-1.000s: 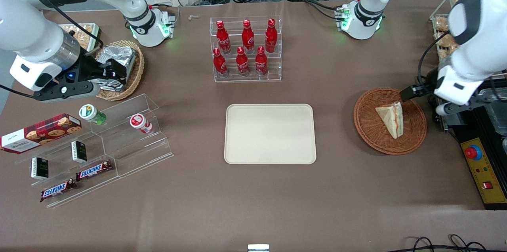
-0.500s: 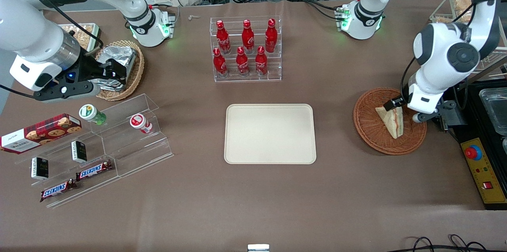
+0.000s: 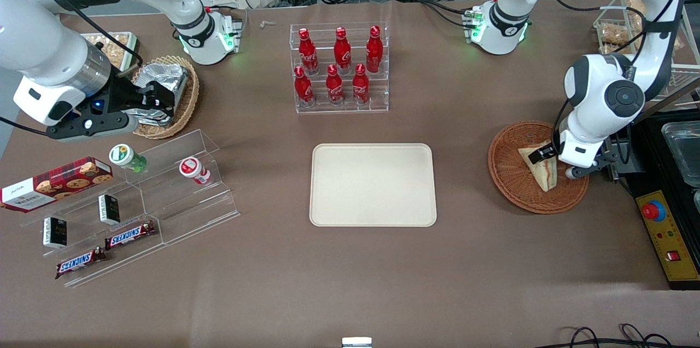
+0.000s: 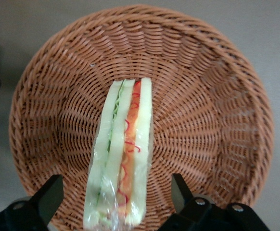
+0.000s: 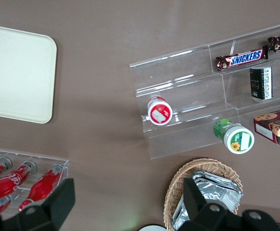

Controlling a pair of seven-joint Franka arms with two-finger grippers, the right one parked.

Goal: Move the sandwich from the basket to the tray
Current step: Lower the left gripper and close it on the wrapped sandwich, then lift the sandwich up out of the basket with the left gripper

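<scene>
1. Toward the working arm's end of the table, the reddish-brown wicker basket point(image 3: 538, 167) sits on the brown tabletop point(image 3: 350, 271); the sandwich point(image 3: 541, 172) lies inside it, a plastic-wrapped wedge resting on its side with its cut edge up.
2. Directly over the basket hangs the left gripper point(image 4: 116, 202); its fingers point(image 4: 47, 198) are spread apart, one on each flank of the sandwich, with visible gaps between pads and bread; it holds nothing.
3. From the wrist camera the sandwich's filling shows as a red strip and a green strip between pale bread layers; whether the fingertips touch the basket floor is hard to say from either view.
4. Near the table's middle lies the cream tray point(image 3: 373, 184), well apart from the basket and bare on top.
5. Farther from the front camera than the tray stands a clear rack of red cola bottles point(image 3: 339, 66).
6. Toward the parked arm's end are clear stepped shelves point(image 3: 164, 195) carrying two Snickers bars point(image 3: 130, 235), a box of cookies point(image 3: 54, 177) and small cups; a tan wicker basket of foil packets point(image 3: 169, 91) sits near them.
</scene>
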